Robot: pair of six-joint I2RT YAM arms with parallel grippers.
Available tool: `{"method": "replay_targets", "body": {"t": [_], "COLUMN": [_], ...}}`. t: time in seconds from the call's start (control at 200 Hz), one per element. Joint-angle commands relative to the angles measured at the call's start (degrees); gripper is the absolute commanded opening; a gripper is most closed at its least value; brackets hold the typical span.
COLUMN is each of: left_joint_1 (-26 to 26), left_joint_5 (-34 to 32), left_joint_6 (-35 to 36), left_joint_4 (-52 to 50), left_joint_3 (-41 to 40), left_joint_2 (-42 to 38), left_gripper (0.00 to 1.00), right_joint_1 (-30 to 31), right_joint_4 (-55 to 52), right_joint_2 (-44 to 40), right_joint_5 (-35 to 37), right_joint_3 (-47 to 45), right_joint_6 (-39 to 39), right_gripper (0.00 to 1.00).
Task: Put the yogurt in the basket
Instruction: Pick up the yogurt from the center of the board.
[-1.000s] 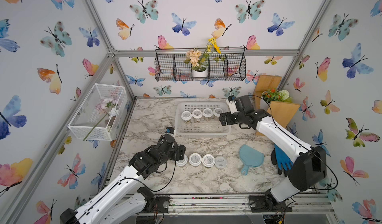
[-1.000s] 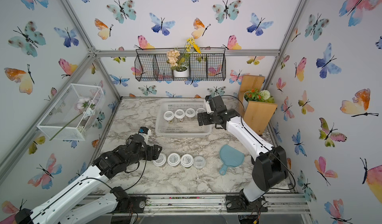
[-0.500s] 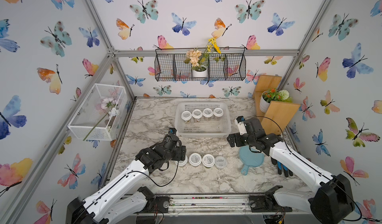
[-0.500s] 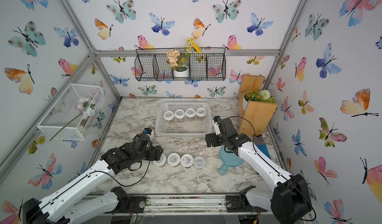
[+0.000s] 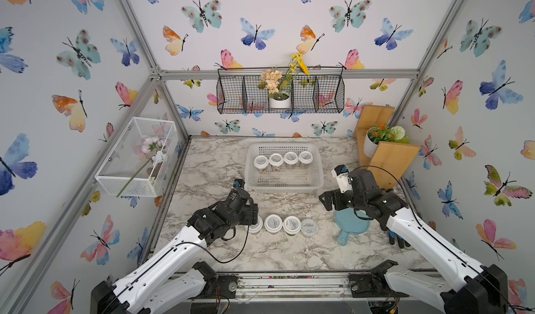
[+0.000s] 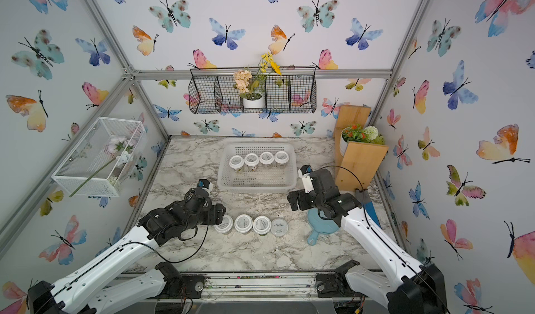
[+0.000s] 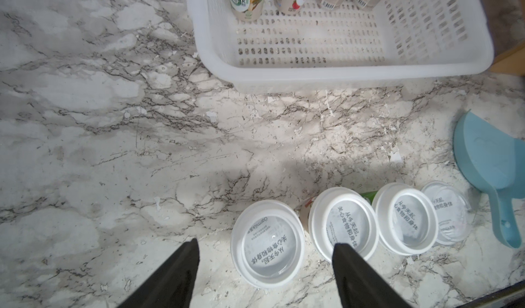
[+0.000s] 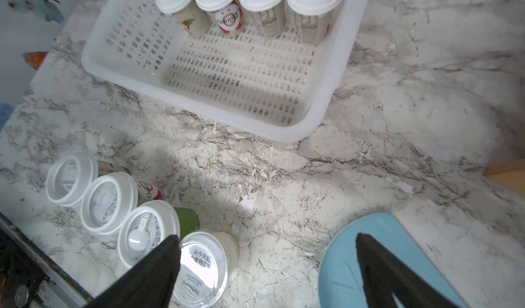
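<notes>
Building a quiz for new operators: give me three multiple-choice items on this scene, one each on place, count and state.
1. Where in the basket do the jars stand? A) far side B) near side C) centre
2. How many jars stand on the table? A) two B) four C) six
3. The right gripper is: A) shut on a jar B) open, empty C) shut on the basket
Answers: A, a row lines the far wall; B, four in one row; B, its jaws stand wide, holding nothing.
</notes>
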Motion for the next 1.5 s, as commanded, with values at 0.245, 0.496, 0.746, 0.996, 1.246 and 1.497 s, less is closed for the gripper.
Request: {"method": "replay_targets", "body": {"t": [0.245,0.496,0.746,0.996,1.246,1.497], "left_joint_1": [-2.06,-2.18,-2.54,-2.76,-2.70,-2.66], "left_joint_5": [0.57,4.55,5.57,5.94,6.43,6.39], "left_joint_6": [-3.83,-3.16,-2.14,-2.10,-1.83,-1.83], "left_joint_4": [-7.79,-7.61,-4.69,-2.98,-2.67,-2.50], "left_joint_3": [2.04,1.47,0.90,0.18,0.28,0.18], "left_joint_2": [3.66,7.64,10.73,13.48,15.18,15.38], "left_gripper": [0.80,0.88,0.82,0.79,0.81,0.80], "right_joint_1": [0.58,0.76,0.77,0.86,0.95,1.22], "right_joint_4": [0.28,1.06,1.44,1.30,1.38,1.23], "right_joint_2": [1.17,1.55,0.50,1.25,1.30,1.57], "right_joint_5": [0.63,0.35,1.27,0.64,0.35,0.63], "right_joint_3": [-0.76,-1.13,-1.55,-1.38,-1.51,-1.38], "right_joint_6": [0.50,0.45,0.60,0.63,0.52,0.61], "right_gripper": [0.99,0.99,0.99,1.00,1.00,1.00]}}
